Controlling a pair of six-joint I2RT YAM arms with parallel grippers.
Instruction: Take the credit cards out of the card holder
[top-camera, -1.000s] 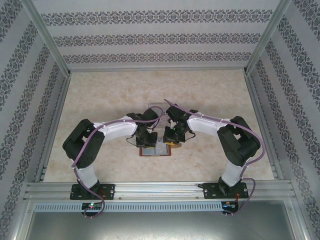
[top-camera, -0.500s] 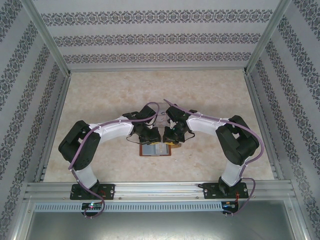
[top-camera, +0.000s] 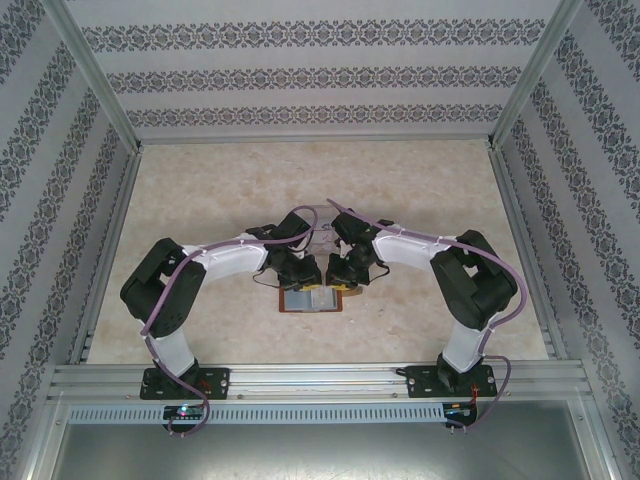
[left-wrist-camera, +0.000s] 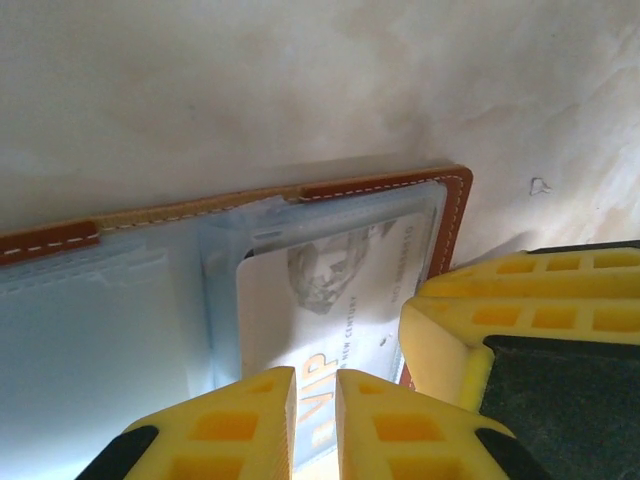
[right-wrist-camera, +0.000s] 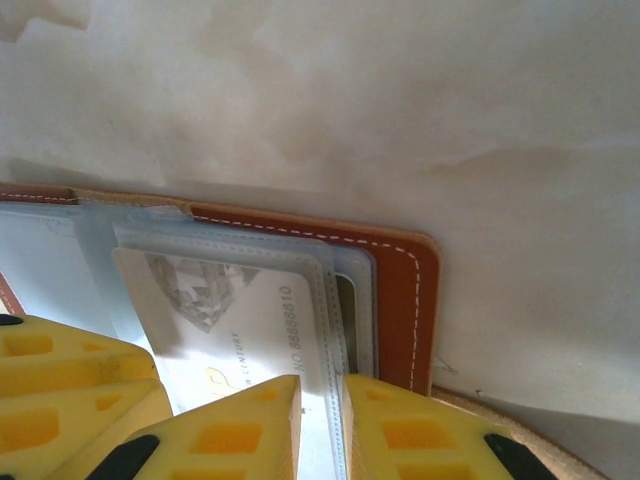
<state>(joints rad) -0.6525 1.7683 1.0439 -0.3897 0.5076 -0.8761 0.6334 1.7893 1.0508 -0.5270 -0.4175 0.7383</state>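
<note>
From above, you see the brown card holder (top-camera: 305, 302) lying open on the table (top-camera: 200, 200), between the two arms. The left gripper (top-camera: 300, 280) and the right gripper (top-camera: 345, 280) are both at it.

Left wrist view: a pale credit card (left-wrist-camera: 330, 300) sits in a clear pocket (left-wrist-camera: 225, 280) and runs between the left gripper's nearly closed jaws. You cannot tell whether they pinch it.

Right wrist view: the right gripper's jaws are just as narrow over the stitched pocket edge, and you cannot tell whether they grip.

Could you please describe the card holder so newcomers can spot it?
On the marbled table, look between the left arm and right arm. The card holder lies open there. Its brown stitched rim and grey-blue pockets stand out from the arms' black ends.
</note>
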